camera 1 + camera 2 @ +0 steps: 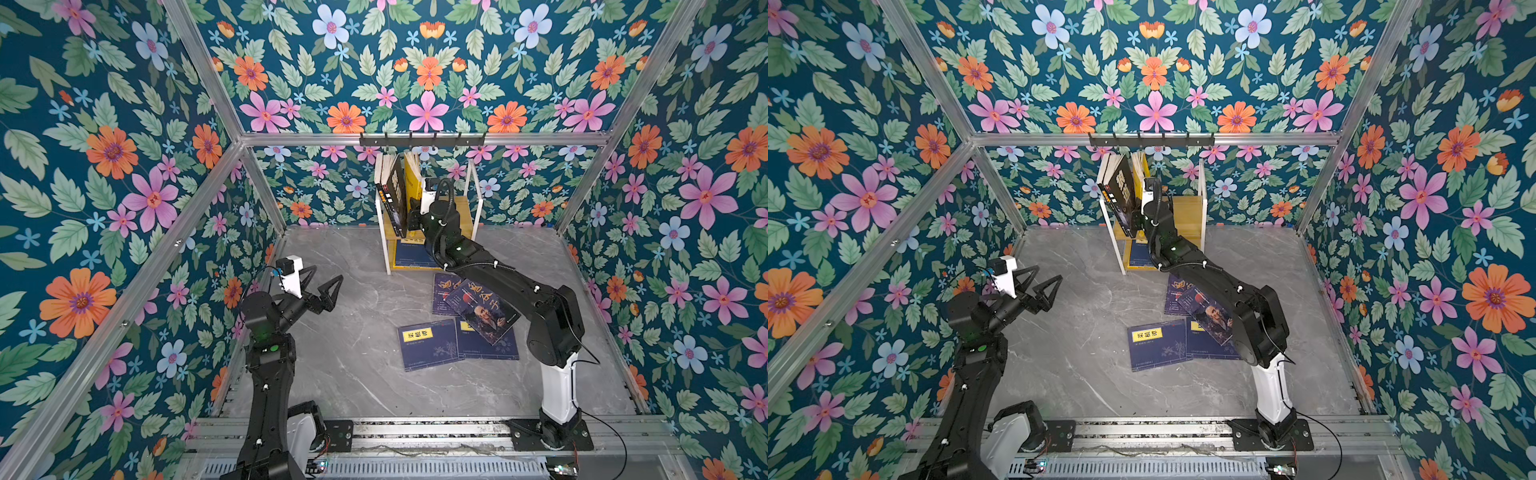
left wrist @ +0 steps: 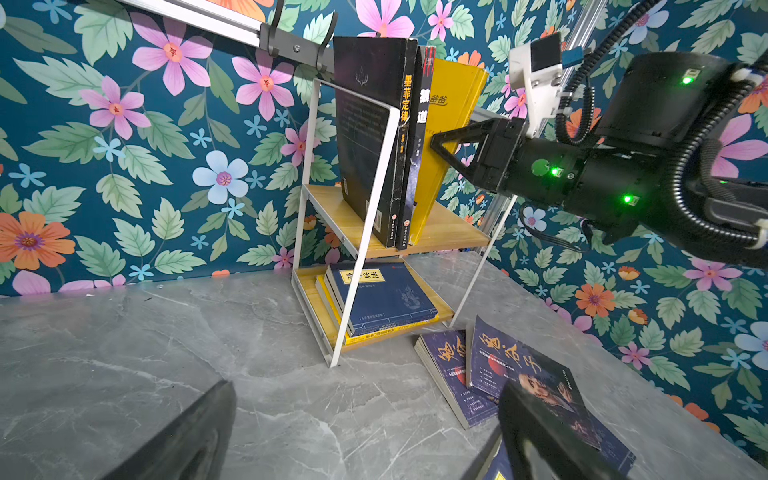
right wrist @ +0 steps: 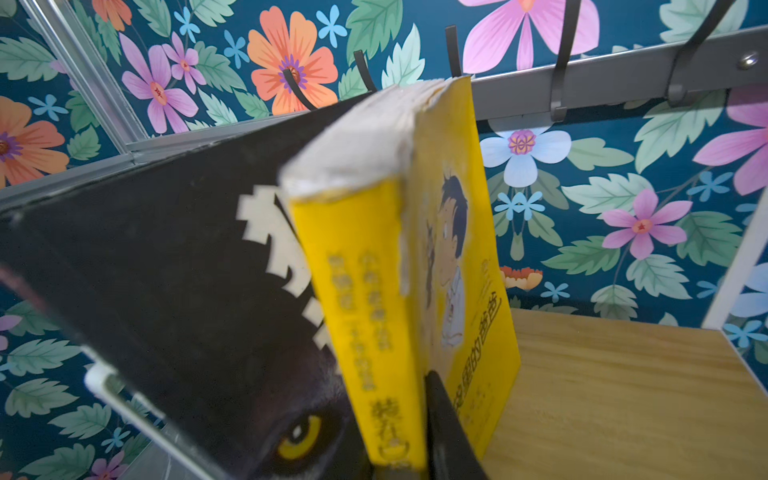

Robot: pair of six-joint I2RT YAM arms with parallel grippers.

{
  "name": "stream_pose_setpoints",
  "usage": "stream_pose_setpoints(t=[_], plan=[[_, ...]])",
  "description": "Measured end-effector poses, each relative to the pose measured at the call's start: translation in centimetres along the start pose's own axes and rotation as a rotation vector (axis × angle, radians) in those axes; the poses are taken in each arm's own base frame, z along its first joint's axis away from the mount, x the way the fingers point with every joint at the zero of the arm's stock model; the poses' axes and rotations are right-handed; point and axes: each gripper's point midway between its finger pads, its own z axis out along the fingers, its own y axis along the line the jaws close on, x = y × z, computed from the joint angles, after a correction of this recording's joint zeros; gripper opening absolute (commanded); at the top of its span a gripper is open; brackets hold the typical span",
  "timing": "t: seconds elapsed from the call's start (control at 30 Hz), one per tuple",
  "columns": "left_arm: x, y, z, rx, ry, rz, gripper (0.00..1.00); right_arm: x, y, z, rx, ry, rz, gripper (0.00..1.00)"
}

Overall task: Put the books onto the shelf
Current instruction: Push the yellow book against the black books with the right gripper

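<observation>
Left claw [image 1: 328, 276] is hanging wide open near-left while the right claw [image 2: 434, 143] is gripping the yellow cartoon book [image 3: 374, 291], standing it on the far shelf [image 1: 465, 214], so releasing without tipping is looking next.

Light was bright and even; shadows on the grey tabletop [image 1: 353, 353] were soft. Both top views were sharp. Right wrist view: yellow book [image 3: 374, 291] was blurred, very near the lens. Left wrist view: fingers [image 2: 183, 436] of left gripper [image 2: 365, 390] were dark and defocused.

Teal floral wallpaper [image 1: 112, 149] is covering the aluminium-framed walls, and a black hook rail [image 1: 422, 140] is hanging at the back above a grey marbled desk [image 1: 357, 353].
</observation>
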Motion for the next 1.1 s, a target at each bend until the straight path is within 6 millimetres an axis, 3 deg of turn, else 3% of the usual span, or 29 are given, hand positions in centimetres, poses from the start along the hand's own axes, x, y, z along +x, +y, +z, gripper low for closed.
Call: stream_pose_setpoints(t=[0.77,1.1], plan=[[0.0,0.2,-0.2,-0.013,-0.003,0.003,1.0,1.4,1.8,-0.1,-0.137,-0.01,-0.023,0.24],[0.0,0.4,-0.3,-0.021,-0.007,0.005,1.0,1.5,2.8,-0.9,-0.227,0.013,-0.026,0.4]])
